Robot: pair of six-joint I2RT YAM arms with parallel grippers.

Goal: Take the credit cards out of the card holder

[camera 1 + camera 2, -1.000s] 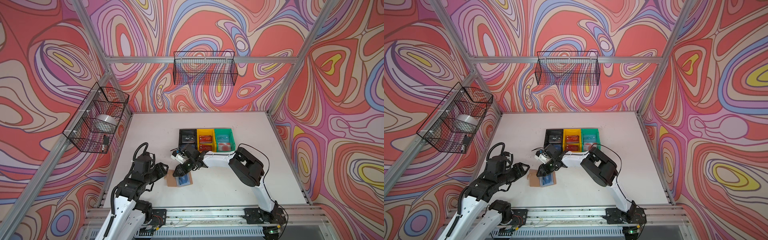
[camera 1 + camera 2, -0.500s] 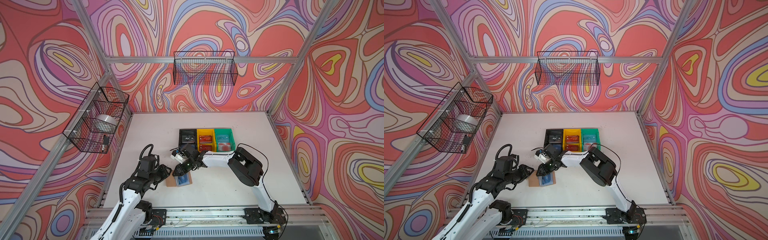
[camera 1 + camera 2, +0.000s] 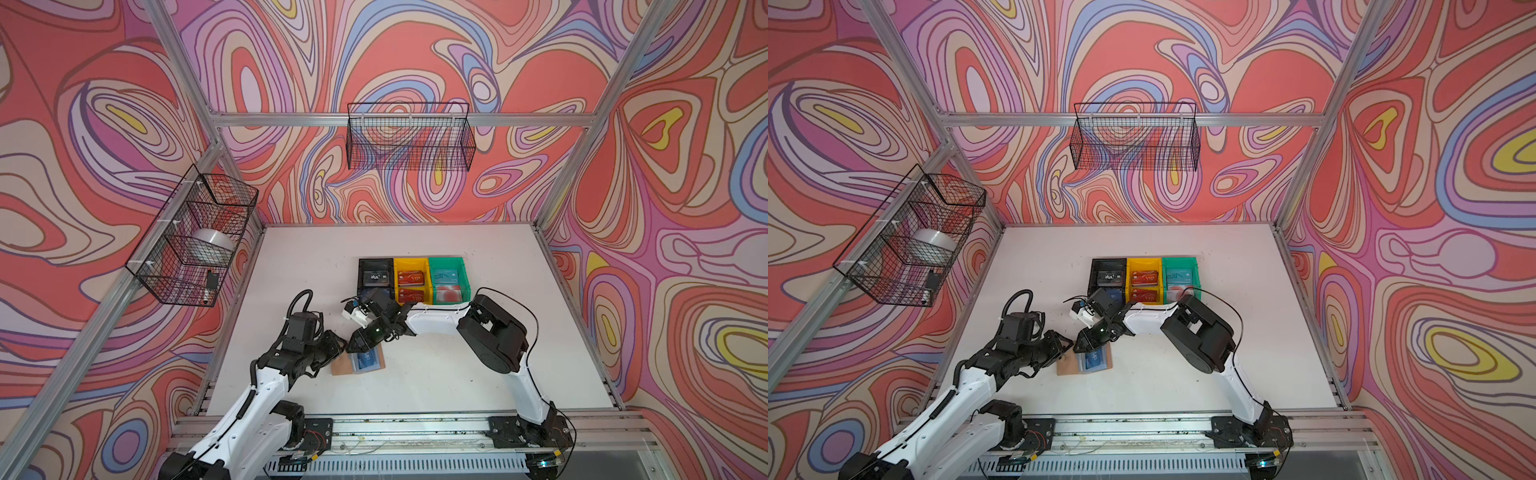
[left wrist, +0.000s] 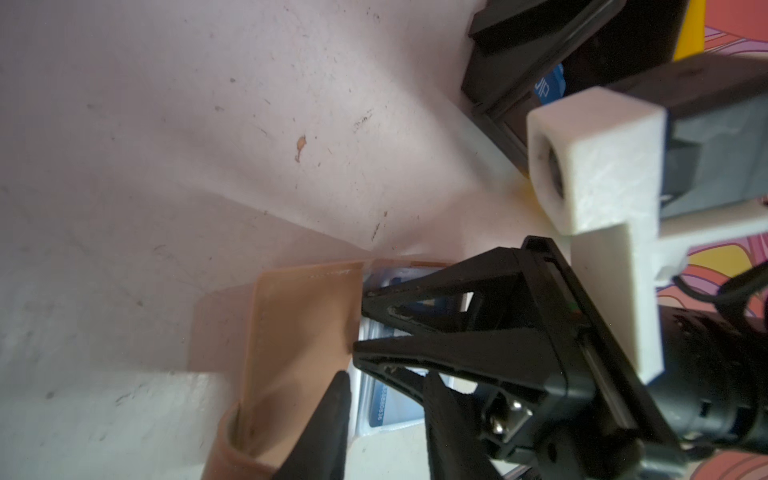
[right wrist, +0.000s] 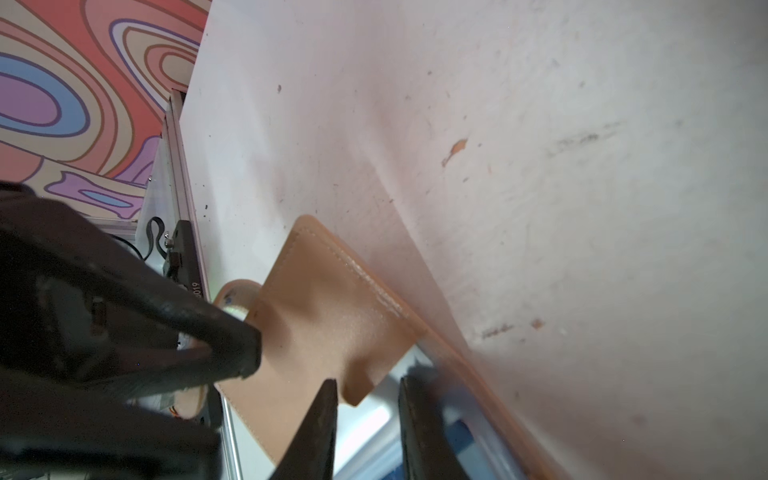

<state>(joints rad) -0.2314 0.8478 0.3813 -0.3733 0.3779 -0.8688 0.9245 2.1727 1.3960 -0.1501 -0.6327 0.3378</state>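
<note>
The tan card holder (image 3: pixel 341 366) (image 3: pixel 1066 366) lies open on the table in both top views, a blue credit card (image 3: pixel 366 360) (image 3: pixel 1094 359) showing in its clear sleeve. My left gripper (image 3: pixel 343 347) (image 4: pixel 387 376) comes in from the left. It is open, one finger over the tan flap (image 4: pixel 299 324) and the other beyond the sleeve's edge, the card's edge (image 4: pixel 395 409) between them. My right gripper (image 3: pixel 355 343) (image 5: pixel 368 382) is open too, tips down over the sleeve beside the flap (image 5: pixel 332 316). More cards lie in the bins: red ones (image 3: pixel 410 276) and a whitish one (image 3: pixel 448 295).
Behind the holder stand a black bin (image 3: pixel 360 274), a yellow bin (image 3: pixel 410 262) and a green bin (image 3: pixel 446 259) in a row. Wire baskets hang on the left wall (image 3: pixel 191 237) and back wall (image 3: pixel 409 137). The two grippers are nearly touching over the holder.
My left arm has swung in towards the holder and its jaws have narrowed. The right gripper has stayed over the sleeve.
</note>
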